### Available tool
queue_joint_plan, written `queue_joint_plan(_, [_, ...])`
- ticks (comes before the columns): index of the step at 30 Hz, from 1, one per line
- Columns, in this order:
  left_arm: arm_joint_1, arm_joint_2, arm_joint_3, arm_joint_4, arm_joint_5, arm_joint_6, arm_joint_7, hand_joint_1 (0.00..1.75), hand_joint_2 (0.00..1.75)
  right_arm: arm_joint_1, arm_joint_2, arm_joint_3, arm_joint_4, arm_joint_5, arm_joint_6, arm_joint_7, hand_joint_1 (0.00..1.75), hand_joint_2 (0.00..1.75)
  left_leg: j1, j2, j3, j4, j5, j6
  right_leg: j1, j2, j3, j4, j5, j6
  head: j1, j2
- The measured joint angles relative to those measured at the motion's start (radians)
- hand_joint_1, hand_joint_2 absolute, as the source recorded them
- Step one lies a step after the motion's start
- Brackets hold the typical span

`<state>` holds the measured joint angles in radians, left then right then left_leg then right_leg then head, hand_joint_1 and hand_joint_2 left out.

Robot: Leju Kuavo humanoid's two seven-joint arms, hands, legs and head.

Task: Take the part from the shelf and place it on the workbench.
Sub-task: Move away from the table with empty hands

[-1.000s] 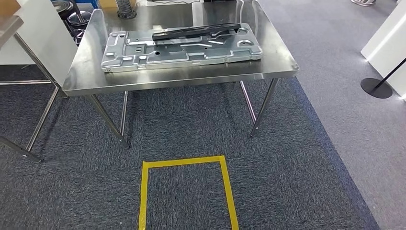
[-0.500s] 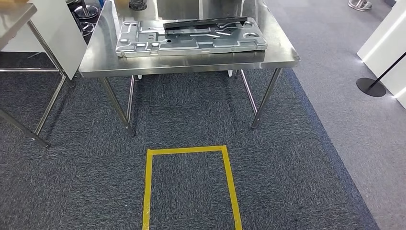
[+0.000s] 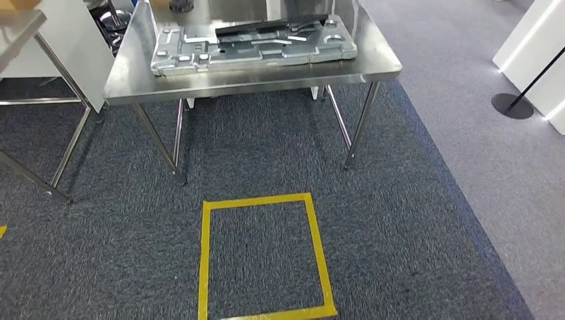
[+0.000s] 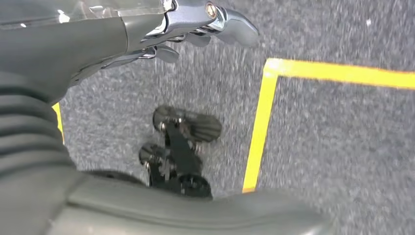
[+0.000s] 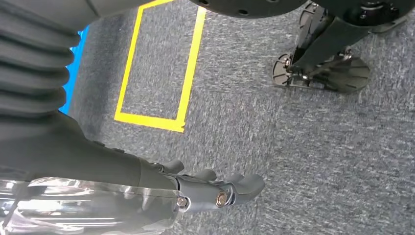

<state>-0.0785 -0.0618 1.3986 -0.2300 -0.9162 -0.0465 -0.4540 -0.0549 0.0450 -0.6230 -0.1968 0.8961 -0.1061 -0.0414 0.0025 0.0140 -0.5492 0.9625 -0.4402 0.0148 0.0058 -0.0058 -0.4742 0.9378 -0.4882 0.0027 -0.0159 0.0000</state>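
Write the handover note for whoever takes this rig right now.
Left robot hand: hangs over the carpet, holds nothing.
Right robot hand: hangs over the carpet, holds nothing.
Things: black part lies on the grey metal panel on the steel workbench.
Done: placing appears finished.
Left: probably nothing; confirm the part sits right. The robot stands back from the bench, near the yellow floor square.

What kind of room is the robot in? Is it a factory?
Probably a workshop or a factory test area. A shiny steel workbench holds a big stamped grey metal panel, and a yellow tape rectangle marks a standing spot on the grey carpet floor.
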Motion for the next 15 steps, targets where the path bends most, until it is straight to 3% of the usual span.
queue_joint_plan(4, [0.000,0.000,0.000,0.000,0.002,-0.001,0.003,0.00,1.75,0.000,0.000,-0.004,0.000,-0.002,-0.001,0.000,0.00,0.00,0.002,0.000,-0.002,0.000,0.012,-0.011,0.002,0.000,-0.007,0.008,0.003,-0.006,0.000,0.000])
queue_joint_plan(8, [0.001,0.000,0.000,0.000,0.002,0.000,0.012,0.00,1.75,0.000,0.000,-0.015,0.000,-0.015,0.004,-0.010,0.00,1.75,0.003,-0.001,-0.006,0.000,0.016,-0.018,0.002,0.000,-0.013,0.013,0.004,-0.007,0.000,0.000])
queue_joint_plan(13, [0.006,0.001,-0.026,0.000,0.020,0.000,0.031,0.00,1.75,0.003,0.000,-0.022,0.000,-0.044,0.013,-0.017,0.00,1.75,0.003,-0.001,-0.009,0.001,0.017,-0.019,0.002,0.000,-0.016,0.013,0.004,-0.007,0.000,0.000])
queue_joint_plan(15, [0.012,0.004,-0.063,0.000,0.048,0.001,0.045,0.00,1.75,0.007,0.000,-0.012,-0.001,-0.072,0.015,-0.017,0.00,0.87,0.003,-0.001,-0.011,0.002,0.017,-0.019,0.002,0.000,-0.017,0.013,0.004,-0.007,0.000,0.000])
